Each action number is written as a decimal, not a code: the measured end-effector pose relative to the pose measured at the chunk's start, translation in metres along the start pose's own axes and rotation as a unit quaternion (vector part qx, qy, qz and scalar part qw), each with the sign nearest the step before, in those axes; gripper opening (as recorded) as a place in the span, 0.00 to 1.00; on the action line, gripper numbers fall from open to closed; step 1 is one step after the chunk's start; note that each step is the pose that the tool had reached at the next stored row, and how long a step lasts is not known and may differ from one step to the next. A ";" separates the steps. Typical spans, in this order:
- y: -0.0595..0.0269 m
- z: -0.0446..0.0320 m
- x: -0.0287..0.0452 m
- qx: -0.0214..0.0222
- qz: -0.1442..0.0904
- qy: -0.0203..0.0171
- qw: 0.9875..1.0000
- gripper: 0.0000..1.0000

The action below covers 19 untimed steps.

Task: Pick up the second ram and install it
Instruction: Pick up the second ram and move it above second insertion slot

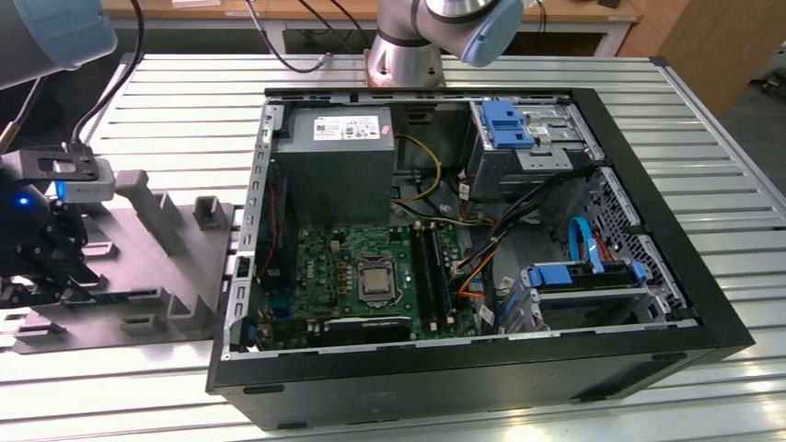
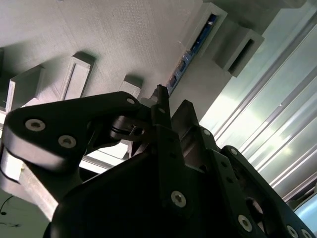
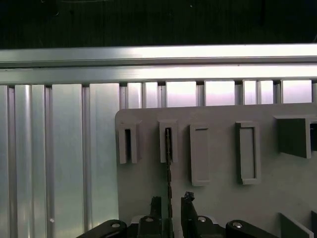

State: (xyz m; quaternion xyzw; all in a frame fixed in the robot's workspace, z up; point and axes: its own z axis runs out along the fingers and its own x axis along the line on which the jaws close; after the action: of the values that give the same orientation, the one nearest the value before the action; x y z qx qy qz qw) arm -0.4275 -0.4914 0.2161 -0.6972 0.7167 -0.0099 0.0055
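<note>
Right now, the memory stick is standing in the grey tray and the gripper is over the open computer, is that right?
No. The gripper is over the grey tray, not the open computer. The first wrist view shows its fingers on either side of the memory stick, which does stand in the tray.

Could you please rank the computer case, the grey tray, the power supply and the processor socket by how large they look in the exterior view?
Largest to smallest:
computer case
grey tray
power supply
processor socket
None look alike.

Bright glare on metal slats (image 3: 64,148)
</note>
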 end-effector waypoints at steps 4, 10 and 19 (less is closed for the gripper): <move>0.0001 0.0026 0.0000 0.000 -0.020 0.000 1.000 0.30; 0.0008 0.0068 0.0000 -0.001 -0.022 0.000 1.000 0.30; 0.0057 0.0152 -0.0002 -0.001 -0.022 0.000 1.000 0.30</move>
State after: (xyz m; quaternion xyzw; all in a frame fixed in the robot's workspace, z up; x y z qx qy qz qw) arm -0.4328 -0.4911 0.2008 -0.7127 0.7014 -0.0091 0.0045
